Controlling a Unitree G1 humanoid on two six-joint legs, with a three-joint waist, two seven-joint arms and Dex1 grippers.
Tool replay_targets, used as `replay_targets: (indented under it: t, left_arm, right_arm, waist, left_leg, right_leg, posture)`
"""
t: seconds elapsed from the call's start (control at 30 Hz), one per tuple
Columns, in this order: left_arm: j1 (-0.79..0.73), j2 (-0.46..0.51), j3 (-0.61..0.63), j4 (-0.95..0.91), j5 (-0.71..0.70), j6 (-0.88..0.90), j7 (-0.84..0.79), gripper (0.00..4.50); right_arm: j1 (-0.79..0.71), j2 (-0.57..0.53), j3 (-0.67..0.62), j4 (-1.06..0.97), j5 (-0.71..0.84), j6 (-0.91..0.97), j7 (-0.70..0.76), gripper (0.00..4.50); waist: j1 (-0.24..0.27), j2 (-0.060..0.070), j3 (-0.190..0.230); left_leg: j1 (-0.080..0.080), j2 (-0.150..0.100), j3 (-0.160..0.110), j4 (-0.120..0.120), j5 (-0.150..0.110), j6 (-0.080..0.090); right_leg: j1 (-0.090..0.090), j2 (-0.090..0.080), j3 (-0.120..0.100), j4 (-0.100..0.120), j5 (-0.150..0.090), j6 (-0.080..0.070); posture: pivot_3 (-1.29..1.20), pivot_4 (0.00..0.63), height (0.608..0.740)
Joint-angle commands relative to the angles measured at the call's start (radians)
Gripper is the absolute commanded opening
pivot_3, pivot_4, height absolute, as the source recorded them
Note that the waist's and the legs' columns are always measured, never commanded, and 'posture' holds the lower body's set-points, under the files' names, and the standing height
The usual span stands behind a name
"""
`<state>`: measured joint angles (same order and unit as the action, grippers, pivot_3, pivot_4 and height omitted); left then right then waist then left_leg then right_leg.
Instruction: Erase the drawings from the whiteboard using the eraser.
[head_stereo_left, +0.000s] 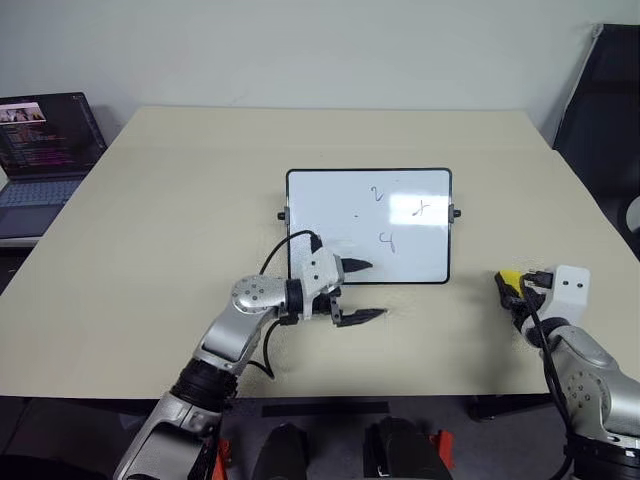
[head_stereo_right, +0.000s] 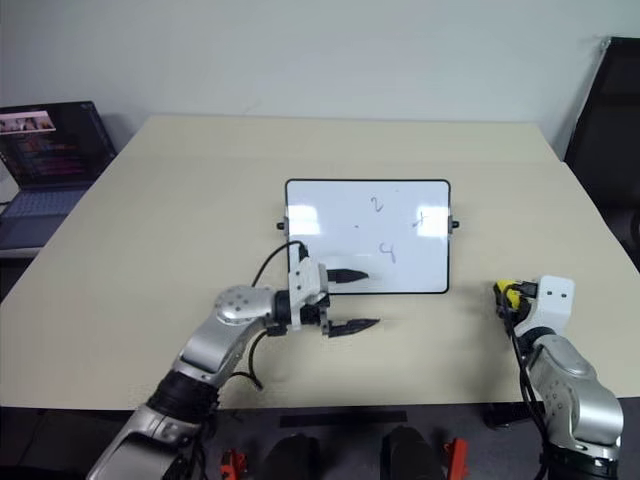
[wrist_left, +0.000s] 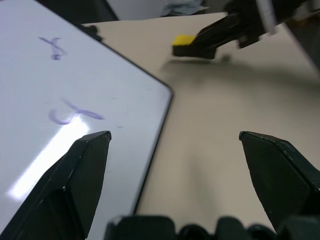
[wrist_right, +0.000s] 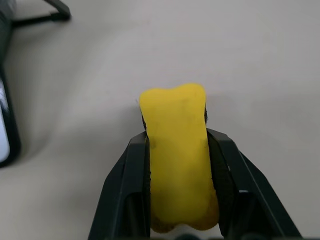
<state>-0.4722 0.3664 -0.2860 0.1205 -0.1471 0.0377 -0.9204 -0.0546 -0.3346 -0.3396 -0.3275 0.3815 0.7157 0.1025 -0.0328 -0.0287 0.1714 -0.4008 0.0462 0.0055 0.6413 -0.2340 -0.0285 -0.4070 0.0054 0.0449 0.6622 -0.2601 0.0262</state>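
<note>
The whiteboard (head_stereo_left: 330, 210) stands in the middle of the table. The drawings on it are a "2" curl (head_stereo_left: 377, 194), a cross (head_stereo_left: 421, 209), a "4" loop (head_stereo_left: 387, 240) and a dot (head_stereo_left: 357, 214). My left gripper (head_stereo_left: 375, 290) stands open at the board's near edge, one finger in front of the board and the other over the table beside it. To the right of the board, my right gripper (head_stereo_left: 508, 285) is shut on the yellow eraser (wrist_right: 177, 150), held a little above the table. In the left wrist view the eraser (wrist_left: 184, 40) shows beyond the board's corner.
The beige table (head_stereo_left: 150, 230) has bare surface all round the board. An open laptop (head_stereo_left: 40, 150) sits on a lower surface past the table's far left corner. A dark chair (head_stereo_left: 600, 110) stands at the far right.
</note>
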Motion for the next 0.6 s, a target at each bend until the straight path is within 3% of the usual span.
replay_targets:
  t: [0.03, 0.3, 0.6]
  left_arm:
    - [-0.051, -0.013, 0.041, 0.055, 0.059, -0.088, 0.085, 4.5]
    - [-0.104, -0.027, 0.045, 0.15, 0.102, -0.157, 0.137, 4.5]
    - [-0.113, -0.041, 0.051, 0.161, 0.107, -0.169, 0.152, 4.5]
  right_arm:
    - [-0.051, -0.004, 0.053, -0.046, -0.041, -0.106, 0.024, 1.19]
    - [-0.244, 0.05, 0.175, 0.084, -0.127, -0.265, 0.031, 1.19]
    - [-0.426, 0.065, 0.229, 0.294, -0.18, -0.334, 0.062, 1.19]
  waist:
    - [0.0, 0.0, 0.0]
    - [0.001, 0.0, 0.0]
    - [0.003, 0.0, 0.001]
  left_leg:
    - [0.0, 0.0, 0.0, 0.0, 0.0, 0.0]
    - [-0.001, 0.0, 0.0, 0.0, 0.0, 0.0]
    - [-0.001, 0.0, 0.0, 0.0, 0.0, 0.0]
  right_leg:
    - [0.0, 0.0, 0.0, 0.0, 0.0, 0.0]
    - [0.0, 0.0, 0.0, -0.001, 0.0, 0.0]
    - [-0.001, 0.0, -0.001, 0.0, 0.0, 0.0]
  posture:
    - [0.0, 0.15, 0.74]
    - [0.0, 0.15, 0.74]
    - [0.0, 0.15, 0.74]
